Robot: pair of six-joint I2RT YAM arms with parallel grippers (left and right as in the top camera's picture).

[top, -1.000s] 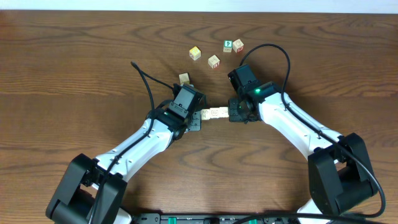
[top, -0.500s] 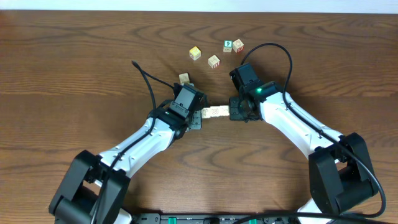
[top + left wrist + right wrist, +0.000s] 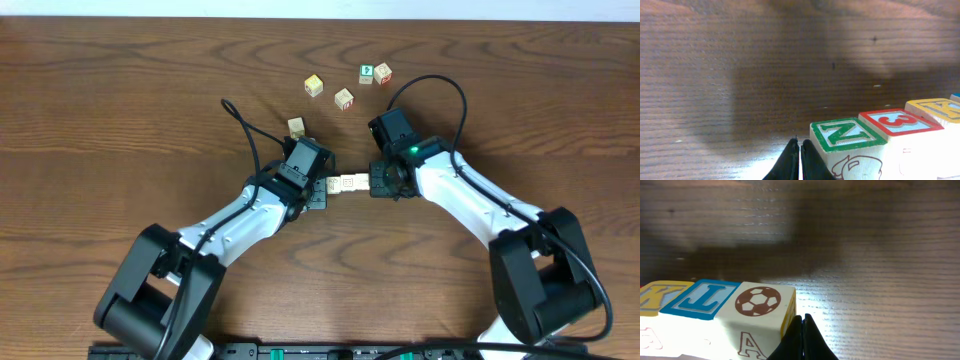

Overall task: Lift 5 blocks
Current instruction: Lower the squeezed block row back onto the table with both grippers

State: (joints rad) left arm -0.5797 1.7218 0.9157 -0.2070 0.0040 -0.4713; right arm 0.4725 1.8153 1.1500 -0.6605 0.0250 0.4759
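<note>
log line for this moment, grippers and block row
left gripper: shut, at N end | right gripper: shut, at ball end | block row: between them | lifted: unclear

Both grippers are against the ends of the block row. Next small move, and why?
Probably lower both grippers together, level, keeping the inward squeeze. The shut left gripper butts the N block, the shut right gripper the soccer-ball block, with the 3 block, K block and blue-bordered block between. Only end pressure holds this row, so uneven motion could buckle it.
</note>
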